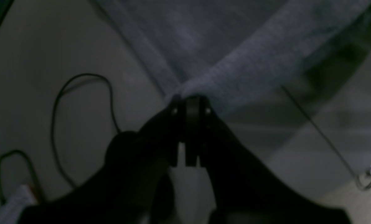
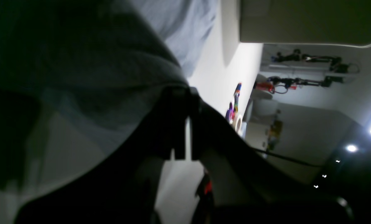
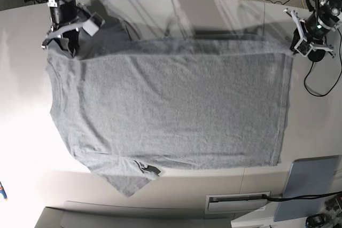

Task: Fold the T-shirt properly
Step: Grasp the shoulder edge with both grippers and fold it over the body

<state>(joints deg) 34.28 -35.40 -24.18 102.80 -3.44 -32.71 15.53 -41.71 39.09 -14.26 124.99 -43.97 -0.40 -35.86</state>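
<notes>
Overhead, both claws, left claw (image 3: 300, 47) and right claw (image 3: 68, 46), clamped on T-shirt (image 3: 171, 105) corners.

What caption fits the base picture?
Two pincers, left and right, pinch a grey T-shirt with its far edge lifted off the desk.

Desk (image 3: 21, 132): pale, smooth, seen from above.
T-shirt (image 3: 171, 110): heather-grey, near part on the desk, far edge held up in the air, plain side up, collar toward the left.
Sleeve (image 3: 125, 177): laid out at the near edge, a dark tag shown.
Cable (image 3: 315, 81): black, looped at the right.
</notes>
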